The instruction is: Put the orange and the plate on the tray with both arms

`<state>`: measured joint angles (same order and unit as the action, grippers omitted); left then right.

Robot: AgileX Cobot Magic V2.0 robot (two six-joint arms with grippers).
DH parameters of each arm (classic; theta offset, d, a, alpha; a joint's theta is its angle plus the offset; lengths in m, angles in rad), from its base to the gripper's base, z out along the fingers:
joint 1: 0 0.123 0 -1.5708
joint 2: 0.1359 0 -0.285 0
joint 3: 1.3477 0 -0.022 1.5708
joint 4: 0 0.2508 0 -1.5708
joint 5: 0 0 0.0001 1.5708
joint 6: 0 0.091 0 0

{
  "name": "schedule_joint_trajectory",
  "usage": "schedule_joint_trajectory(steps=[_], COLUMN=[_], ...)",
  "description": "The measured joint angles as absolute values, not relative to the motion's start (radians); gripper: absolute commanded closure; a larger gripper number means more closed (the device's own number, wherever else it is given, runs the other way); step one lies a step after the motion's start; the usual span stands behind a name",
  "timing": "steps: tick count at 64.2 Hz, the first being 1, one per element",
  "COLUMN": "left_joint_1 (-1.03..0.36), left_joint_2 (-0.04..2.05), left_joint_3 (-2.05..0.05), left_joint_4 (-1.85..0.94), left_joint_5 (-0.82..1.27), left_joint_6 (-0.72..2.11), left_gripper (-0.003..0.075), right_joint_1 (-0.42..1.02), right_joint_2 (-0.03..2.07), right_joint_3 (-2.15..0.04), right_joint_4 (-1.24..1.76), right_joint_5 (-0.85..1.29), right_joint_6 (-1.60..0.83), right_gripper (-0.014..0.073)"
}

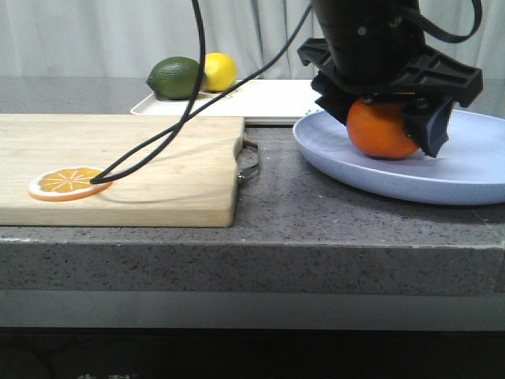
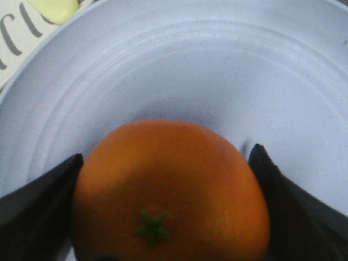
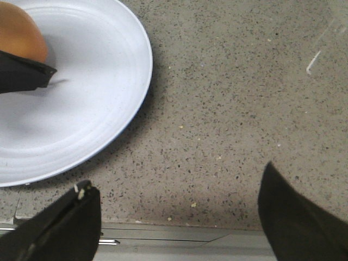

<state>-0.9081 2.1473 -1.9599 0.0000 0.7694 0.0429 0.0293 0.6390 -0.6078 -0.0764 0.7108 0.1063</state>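
Note:
The orange (image 1: 379, 130) sits on the pale blue plate (image 1: 473, 170) at the right of the counter. My left gripper (image 1: 385, 128) comes down over it, one finger on each side, shut on it. In the left wrist view the orange (image 2: 168, 190), green stem up, fills the space between the black fingers (image 2: 38, 201) of my left gripper (image 2: 167, 155) over the plate (image 2: 217, 65). My right gripper (image 3: 178, 179) is open and empty above the counter's front edge, beside the plate (image 3: 81, 109). The cream tray (image 1: 268, 103) lies behind the plate.
A wooden cutting board (image 1: 118, 166) with an orange slice (image 1: 69, 181) lies at the left. An avocado (image 1: 175, 77) and a lemon (image 1: 219, 71) sit on the tray's left end. A black cable (image 1: 197, 103) hangs across the board.

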Motion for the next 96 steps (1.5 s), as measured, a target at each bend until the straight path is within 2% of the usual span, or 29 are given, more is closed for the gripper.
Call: schedule_joint_trajectory(steps=[4, 9, 29, 45, 66, 96], left_joint_1=[-0.912, -0.912, -0.915, -0.915, -0.88, -0.609], left_joint_2=[2.156, 2.158, 2.13, 1.946, 1.614, 1.161], left_joint_3=[-1.967, -1.972, -1.977, -1.932, -1.553, -1.076], left_joint_4=[0.0, 0.0, 0.0, 0.0, 0.038, 0.042], left_joint_5=[0.763, 0.755, 0.773, 0.793, 0.72, 0.677], left_joint_6=[0.043, 0.043, 0.008, -0.025, -0.038, -0.057], left_gripper=[0.0101, 0.0076, 0.008, 0.008, 0.008, 0.008], right_joint_1=[0.029, 0.029, 0.029, 0.029, 0.029, 0.029], right_joint_2=[0.639, 0.639, 0.639, 0.639, 0.639, 0.674], right_joint_3=[-0.608, -0.608, -0.608, -0.608, -0.608, -0.61], right_joint_4=[-0.076, -0.076, -0.076, -0.076, -0.076, -0.076], right_joint_5=[0.711, 0.711, 0.712, 0.718, 0.72, 0.711], right_joint_6=[0.106, 0.106, 0.106, 0.106, 0.106, 0.136], right_gripper=[-0.0007, -0.0007, -0.0007, -0.0007, -0.0007, -0.0007])
